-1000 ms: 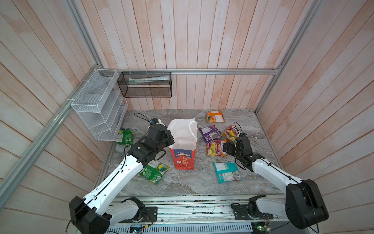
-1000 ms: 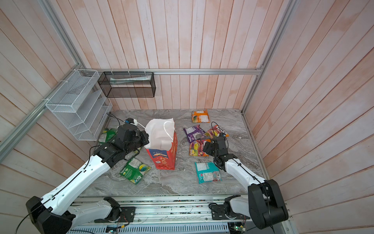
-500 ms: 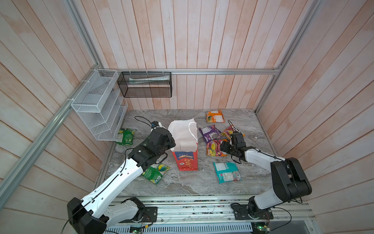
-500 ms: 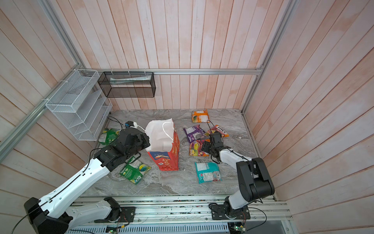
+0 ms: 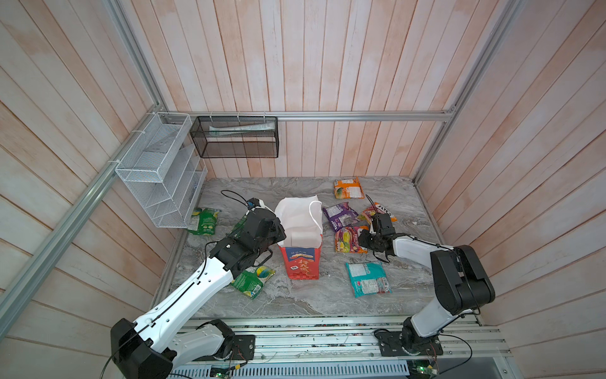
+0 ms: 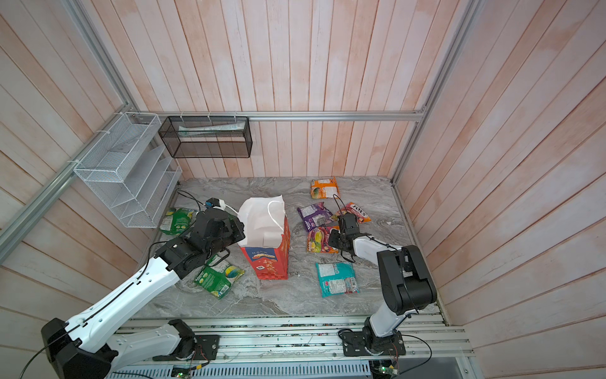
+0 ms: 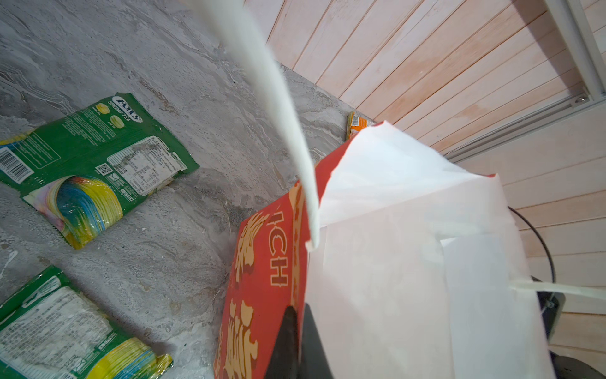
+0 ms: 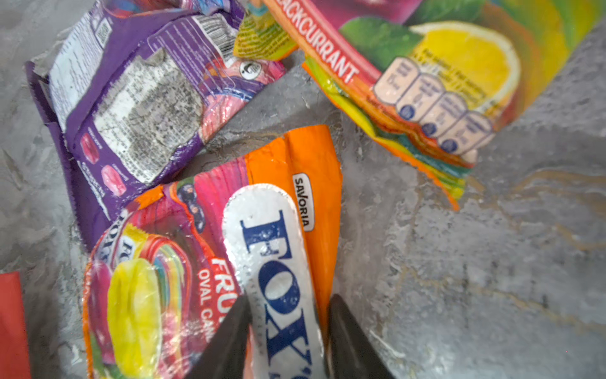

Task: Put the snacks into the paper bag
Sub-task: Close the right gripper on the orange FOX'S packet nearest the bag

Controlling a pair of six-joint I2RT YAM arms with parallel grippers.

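- Grip first: close the right end effector [image 8: 288,300] fully on the FOX'S packet [image 8: 154,295] before any lift; glossy film, likely to slip from a shallow pinch at the edge.
- Lift straight up; avoid dragging the purple packet [image 8: 131,108], touching the gripped packet's corner, or the second FOX'S packet [image 8: 459,65] just beside it.
- Carry across the table [image 5: 295,305] to the paper bag [image 5: 300,226], upright at mid-table, mouth open, only white lining showing inside; release above the mouth, not against the rim; probably best turned edge-down to drop in cleanly.
- Brace the bag with the left arm during the drop; light paper, easily tipped by a knock.
- Right end effector: part-way closed, 1 finger [image 8: 347,328] on each side of the packet's white logo strip; packet lying on the table near the bag's right side in both top views; cannot tell whether the pinch is firm yet.
- Left end effector [image 7: 300,331]: fully closed, 2 fingers pinching the bag's wall at the rim, red face outside and white lining inside; nothing else touched.
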